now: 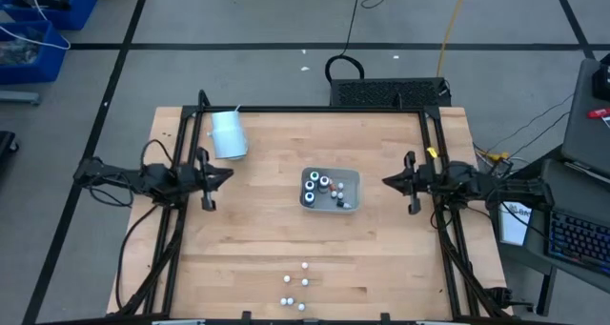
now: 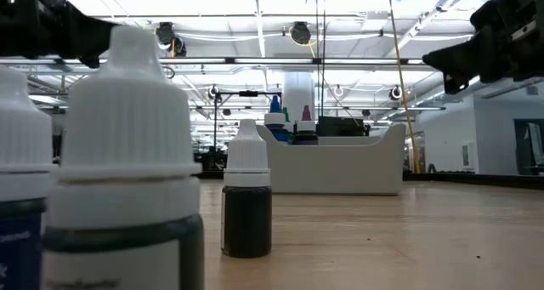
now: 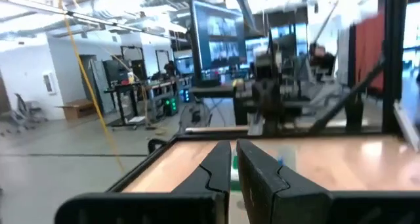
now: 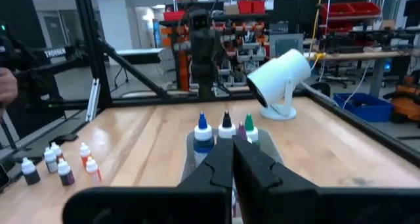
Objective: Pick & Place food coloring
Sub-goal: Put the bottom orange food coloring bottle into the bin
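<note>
Several tiny food coloring bottles (image 1: 297, 289) stand loose near the table's near edge, close before the low view (image 2: 246, 205) and off to the side in the right wrist view (image 4: 59, 163). More bottles (image 1: 324, 187) stand upright in the grey tray (image 1: 354, 176) at the table's middle, with blue, white and green tips (image 4: 224, 128). My left gripper (image 1: 229, 175) hovers shut to the left of the tray, pointing at it (image 3: 233, 146). My right gripper (image 1: 385, 182) hovers shut to the tray's right, facing it (image 4: 232, 146).
A pale lamp with a tilted head stands at the far left of the table (image 4: 282, 76). Black frame rails (image 1: 434, 144) run along the table's left, right and far sides. Bare wood lies between the tray and the loose bottles.
</note>
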